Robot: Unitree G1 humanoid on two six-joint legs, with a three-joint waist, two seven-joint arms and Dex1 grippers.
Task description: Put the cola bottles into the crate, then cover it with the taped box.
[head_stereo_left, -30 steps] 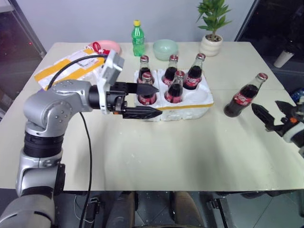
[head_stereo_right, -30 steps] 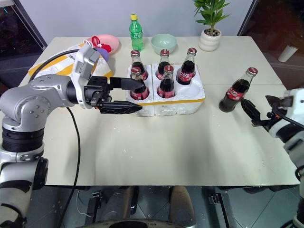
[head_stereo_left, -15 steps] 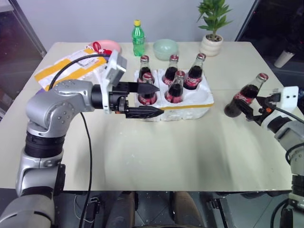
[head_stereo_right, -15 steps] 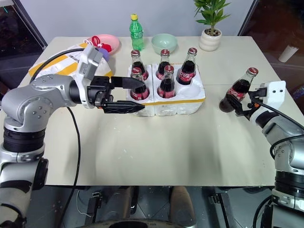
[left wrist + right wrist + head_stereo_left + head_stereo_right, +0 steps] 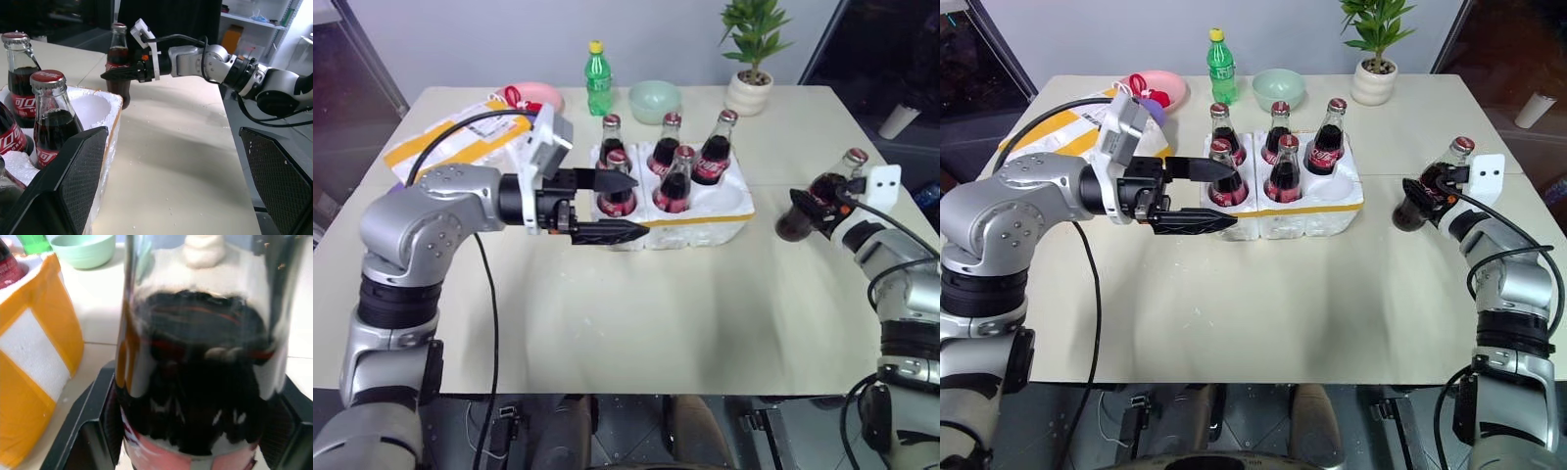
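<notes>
Our right hand (image 5: pixel 1417 199), at frame right, has closed low on the last cola bottle (image 5: pixel 1427 192): heavy, slick, breakable glass. Our left hand (image 5: pixel 607 208) gapes empty.

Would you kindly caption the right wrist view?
Right end effector shut on dark glass cola bottle beside yellow-taped foam crate.

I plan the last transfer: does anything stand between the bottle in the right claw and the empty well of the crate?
Nothing visible: bare table separates the lone bottle from the crate's empty front-right well.
</notes>
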